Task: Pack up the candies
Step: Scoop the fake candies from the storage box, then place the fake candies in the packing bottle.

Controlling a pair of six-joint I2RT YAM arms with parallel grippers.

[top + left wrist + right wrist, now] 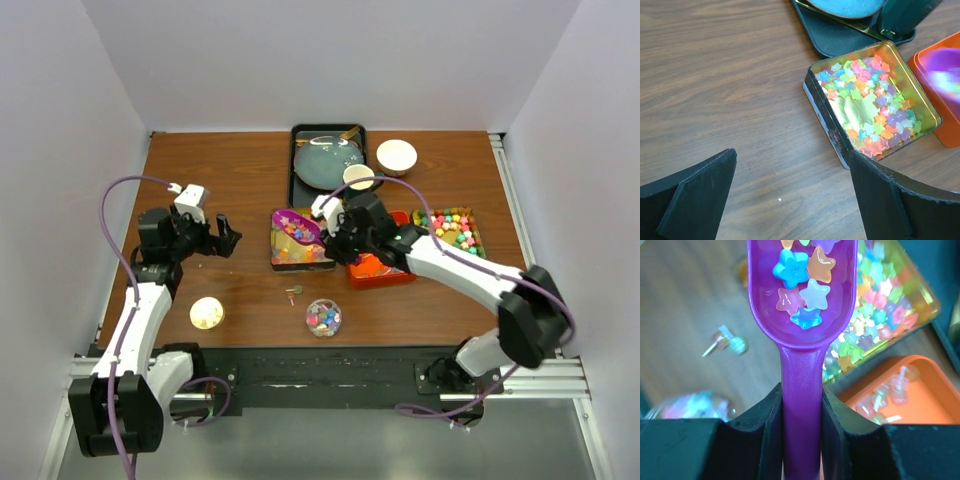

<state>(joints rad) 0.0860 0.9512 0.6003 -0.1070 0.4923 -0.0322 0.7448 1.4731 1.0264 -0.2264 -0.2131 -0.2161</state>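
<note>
the right fingers (pixel 338 238) pinch the handle of a purple scoop (pixel 801 315) loaded with star candies (pixel 805 285) above the gold tin (pixel 825 115), the left fingers (pixel 228 238) hang wide and empty over the bench, and the near jar (pixel 323 318) holds some, so packing looks partly done.

Candies (pixel 802 290) lie in the scoop (pixel 801 390) over the tin (pixel 826 116).

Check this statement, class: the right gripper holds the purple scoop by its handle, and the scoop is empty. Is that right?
One part is wrong. The right gripper does clamp the purple scoop by its handle, but the scoop is not empty: several star-shaped candies lie in its bowl. The right wrist view shows this.
</note>
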